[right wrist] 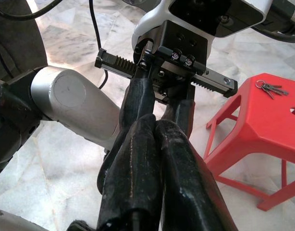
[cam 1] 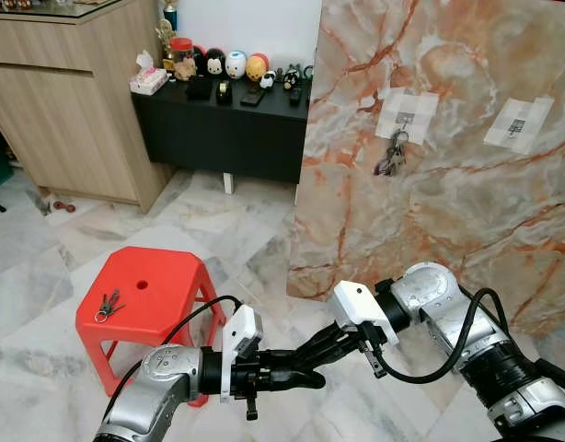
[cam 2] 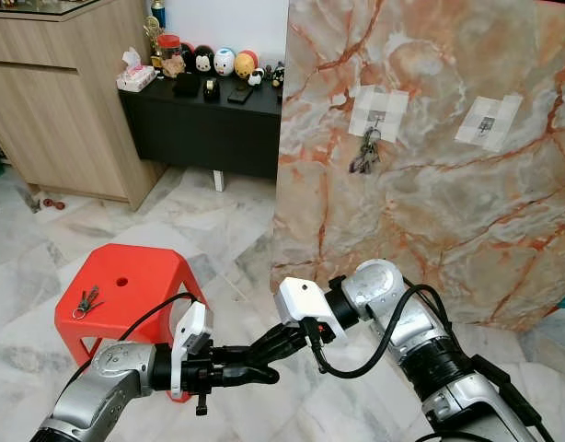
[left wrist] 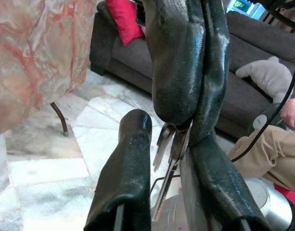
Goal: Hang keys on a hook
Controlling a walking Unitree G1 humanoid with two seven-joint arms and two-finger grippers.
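Low in front of me my two grippers meet above the marble floor. My right gripper (cam 1: pixel 305 361) is shut on a small bunch of keys (left wrist: pixel 167 144). The keys hang between the spread fingers of my left gripper (cam 1: pixel 316 377), which stands open around them. A second key bunch (cam 1: pixel 108 305) lies on the red stool (cam 1: pixel 163 276) at the left. A third bunch (cam 1: pixel 393 155) hangs from the left hook on the marble panel (cam 1: pixel 448 203). The right hook (cam 1: pixel 517 124) on that panel is bare.
A black sideboard (cam 1: pixel 218 129) with figurines stands behind the stool, beside a wooden cabinet (cam 1: pixel 62 110). The left wrist view shows a dark sofa (left wrist: pixel 263 48) and a seated person's leg (left wrist: pixel 272 154).
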